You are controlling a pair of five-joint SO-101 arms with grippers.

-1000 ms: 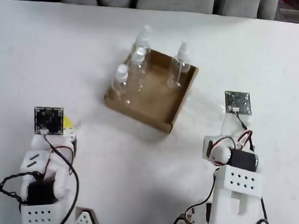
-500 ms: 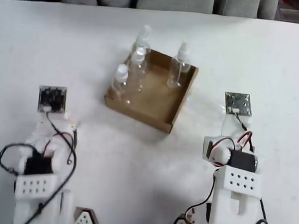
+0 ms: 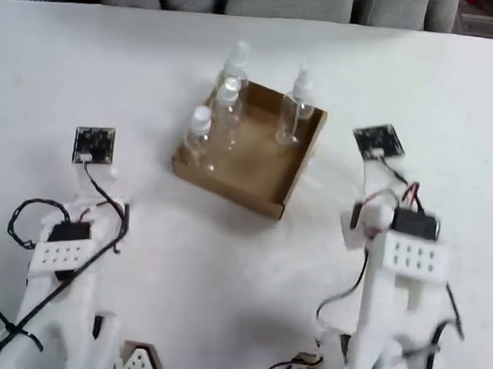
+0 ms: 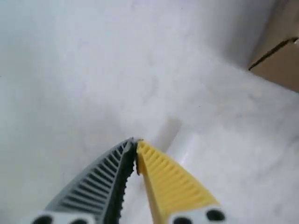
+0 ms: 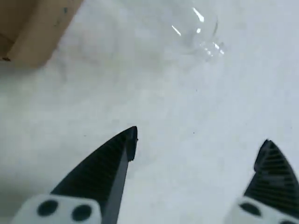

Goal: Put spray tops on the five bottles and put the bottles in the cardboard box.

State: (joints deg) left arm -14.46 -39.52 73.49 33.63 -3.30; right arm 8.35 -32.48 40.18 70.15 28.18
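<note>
Open cardboard box [image 3: 260,175] holds upright clear bottles [image 3: 296,114] with white spray tops [image 3: 302,79]; another clear bottle [image 5: 195,27] rests nearby outside.

No readable text, label, brand, number or sign anywhere. Plain brown walls on cardboard box [image 3: 260,164], no print made out. Clear bottles [image 3: 294,112] without legible labels.
</note>
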